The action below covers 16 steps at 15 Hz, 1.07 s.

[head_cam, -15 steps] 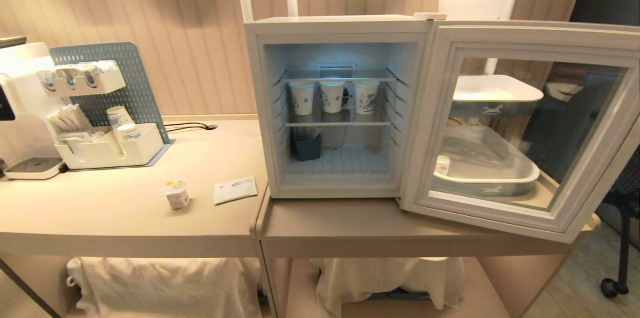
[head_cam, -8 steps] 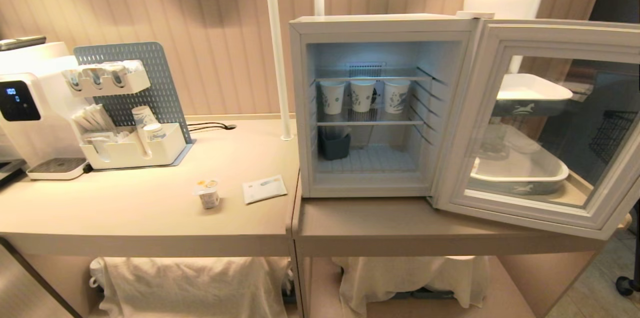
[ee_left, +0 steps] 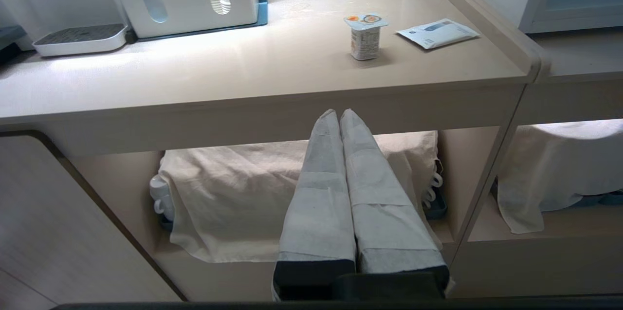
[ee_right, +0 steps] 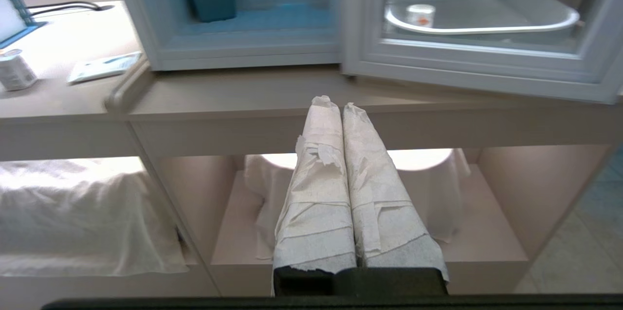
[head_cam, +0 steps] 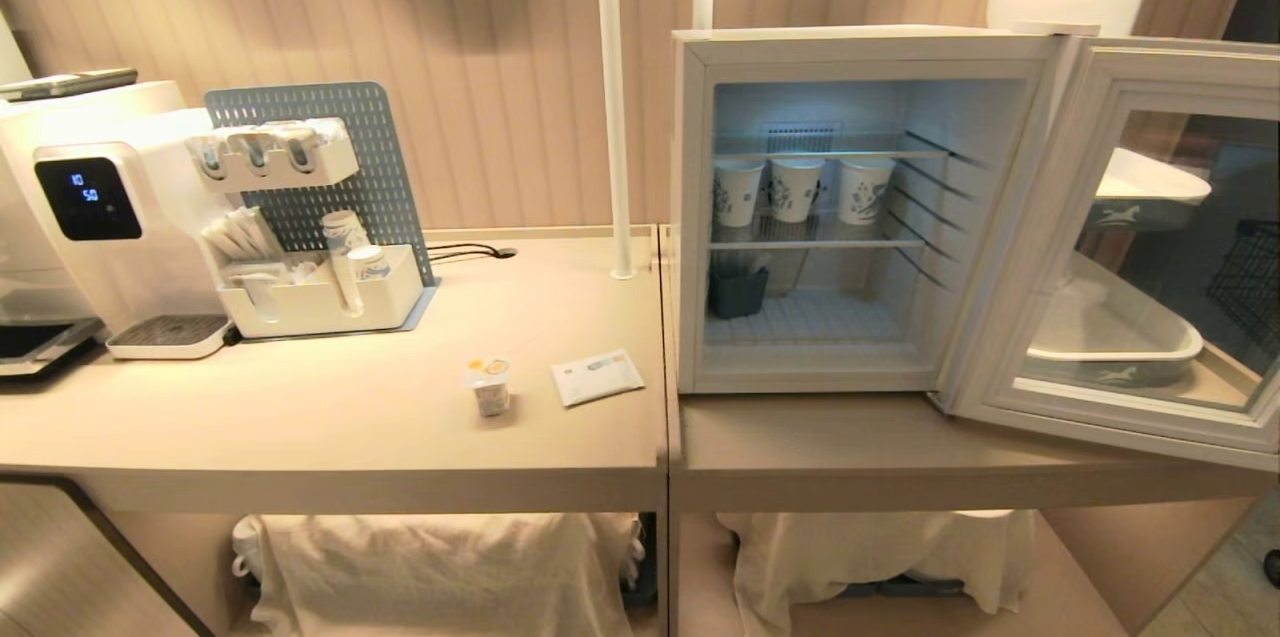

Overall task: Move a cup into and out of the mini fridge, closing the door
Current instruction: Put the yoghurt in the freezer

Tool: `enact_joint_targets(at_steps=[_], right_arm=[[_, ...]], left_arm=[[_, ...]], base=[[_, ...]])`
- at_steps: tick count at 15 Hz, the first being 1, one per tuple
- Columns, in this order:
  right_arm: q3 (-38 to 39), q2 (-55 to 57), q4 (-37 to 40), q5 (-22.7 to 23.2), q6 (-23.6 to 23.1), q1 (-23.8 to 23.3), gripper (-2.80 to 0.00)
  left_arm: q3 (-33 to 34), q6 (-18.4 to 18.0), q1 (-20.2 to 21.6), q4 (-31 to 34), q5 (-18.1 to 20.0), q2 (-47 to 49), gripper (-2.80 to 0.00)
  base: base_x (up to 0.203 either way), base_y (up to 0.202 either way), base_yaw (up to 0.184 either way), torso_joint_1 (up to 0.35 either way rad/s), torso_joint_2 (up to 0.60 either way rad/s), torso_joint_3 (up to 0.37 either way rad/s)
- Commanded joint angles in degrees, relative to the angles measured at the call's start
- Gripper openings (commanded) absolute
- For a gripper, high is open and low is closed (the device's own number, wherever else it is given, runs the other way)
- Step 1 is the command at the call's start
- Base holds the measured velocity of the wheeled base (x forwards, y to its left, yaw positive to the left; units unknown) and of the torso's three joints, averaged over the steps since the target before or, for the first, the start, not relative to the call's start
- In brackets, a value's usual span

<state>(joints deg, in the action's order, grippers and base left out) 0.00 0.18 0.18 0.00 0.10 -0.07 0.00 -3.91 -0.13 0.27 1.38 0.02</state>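
The cup (head_cam: 490, 385), a small white pot with a yellow-orange foil lid, stands on the left counter; it also shows in the left wrist view (ee_left: 365, 36) and the right wrist view (ee_right: 14, 70). The mini fridge (head_cam: 690, 217) stands on the right counter with its door (head_cam: 1090, 97) swung wide open to the right. My left gripper (ee_left: 339, 112) is shut and empty, held low before the counter's front edge, below the cup. My right gripper (ee_right: 334, 103) is shut and empty, low in front of the fridge's counter. Neither arm shows in the head view.
Three tall paper cups (head_cam: 795, 189) stand on the fridge's lower shelf, a dark bin (head_cam: 737, 291) below. A white packet (head_cam: 597, 377) lies beside the cup. An organiser rack (head_cam: 320, 287) and a water dispenser (head_cam: 90, 217) stand at the left. White trays (head_cam: 1110, 342) lie behind the door.
The whole head view has shifted rightward, so the camera has moved to the left along the counters. The cup, fridge and door keep their places on the counters.
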Motion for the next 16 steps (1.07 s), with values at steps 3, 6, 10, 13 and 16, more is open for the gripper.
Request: enact_joint_targets(at_steps=[3,6,10,13,16], right_arm=[[-0.09,0.08,-0.01,0.00,-0.01,-0.01,-2.80],[-0.02,0.08,-0.01,0.00,-0.01,-0.01,-2.80],[-0.09,0.08,-0.01,0.00,-0.01,-0.01,-2.80],[-0.05,0.08,-0.01,0.00,-0.01,-0.01,-2.80],[0.00,0.08,-0.01,0.00,-0.01,-0.01,-2.80]], left_arm=[[0.00,-0.04,-0.04,0.00,0.03,-0.02,-2.80],[0.00,-0.04,-0.04,0.00,0.03,-0.02,-2.80],[0.00,-0.04,-0.04,0.00,0.03,-0.02,-2.80],[0.00,-0.04,-0.04,0.00,0.03,-0.02,-2.80],[0.00,0.05,-0.04,0.00,-0.06,-0.02,-2.80]], base=[[0.000,0.191,0.001,0.002,0.00,0.004],[0.000,0.195,-0.001,0.005,0.00,0.003],[0.000,0.191,0.002,0.001,0.00,0.001],[0.000,0.189,0.001,0.004,0.00,0.003],[0.000,0.193,0.000,0.001,0.00,0.003]])
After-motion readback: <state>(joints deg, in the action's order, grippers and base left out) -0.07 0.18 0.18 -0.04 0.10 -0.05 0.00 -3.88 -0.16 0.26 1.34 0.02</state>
